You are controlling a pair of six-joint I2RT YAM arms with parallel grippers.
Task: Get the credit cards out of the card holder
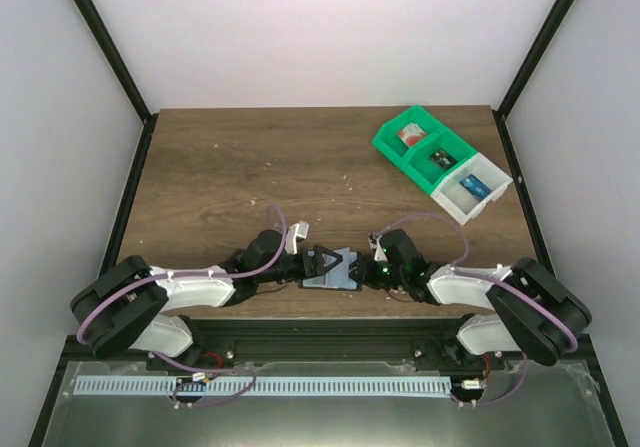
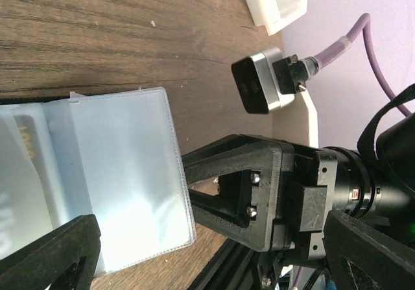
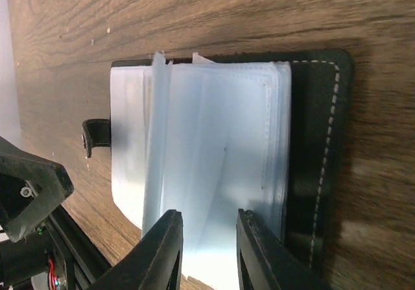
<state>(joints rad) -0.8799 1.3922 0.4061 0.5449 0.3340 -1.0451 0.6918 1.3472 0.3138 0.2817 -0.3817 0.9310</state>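
The card holder point(image 1: 335, 269) lies open near the table's front edge, between my two grippers. In the right wrist view it shows a dark stitched cover point(image 3: 318, 147), a black side tab point(image 3: 96, 137) and pale blue clear sleeves point(image 3: 214, 154) fanned up. A card with yellowish print point(image 2: 26, 137) shows faintly through a sleeve; the card with the red circle is hidden. My right gripper point(image 3: 211, 257) hovers over the sleeves, jaws a little apart, holding nothing. My left gripper point(image 2: 207, 264) is wide open at the holder's left side.
Two joined green bins point(image 1: 420, 147) and a white bin point(image 1: 472, 189) holding small items stand at the back right. The right arm's wrist camera point(image 2: 256, 82) and finger point(image 2: 246, 193) are close in front of my left gripper. The table's front edge is right beside the holder.
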